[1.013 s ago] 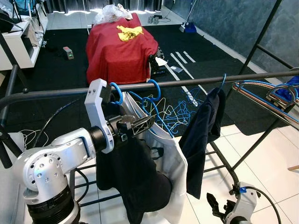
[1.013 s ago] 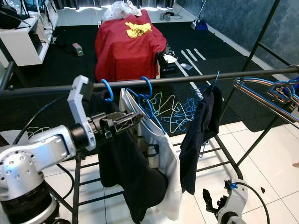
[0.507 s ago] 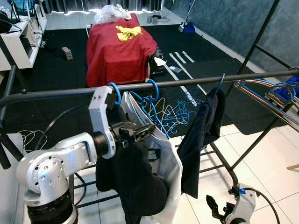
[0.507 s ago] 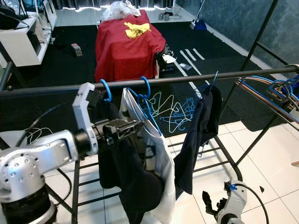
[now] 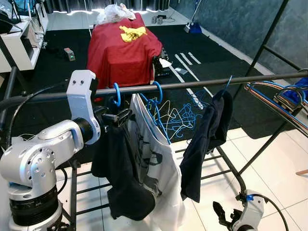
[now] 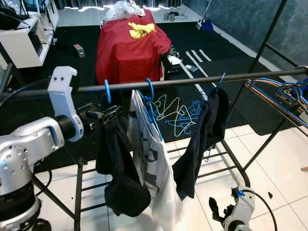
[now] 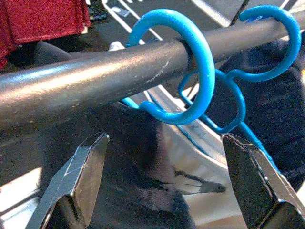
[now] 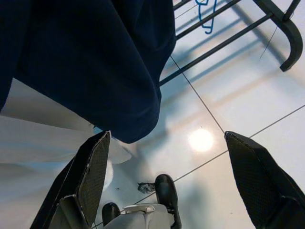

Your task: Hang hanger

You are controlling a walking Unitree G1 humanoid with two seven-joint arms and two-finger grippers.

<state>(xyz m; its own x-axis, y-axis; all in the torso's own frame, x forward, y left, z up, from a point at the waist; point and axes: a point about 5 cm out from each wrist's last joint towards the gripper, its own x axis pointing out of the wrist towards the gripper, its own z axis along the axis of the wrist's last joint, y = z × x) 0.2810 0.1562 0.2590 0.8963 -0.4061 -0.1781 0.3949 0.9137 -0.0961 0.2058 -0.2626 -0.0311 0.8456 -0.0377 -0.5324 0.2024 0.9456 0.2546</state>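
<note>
Letting go: my left gripper gapes empty below the blue hanger hooked on the rail; I judge withdrawal comes next.

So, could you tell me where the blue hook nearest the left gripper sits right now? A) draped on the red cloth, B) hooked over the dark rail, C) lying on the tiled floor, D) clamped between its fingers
B: the blue hanger hook curls over the dark rail, and the open left gripper is below it, touching nothing.

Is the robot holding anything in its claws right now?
Nothing. The left claw is open just below the round blue plastic hanger hook on the black metal rail; the right claw hangs open.
</note>
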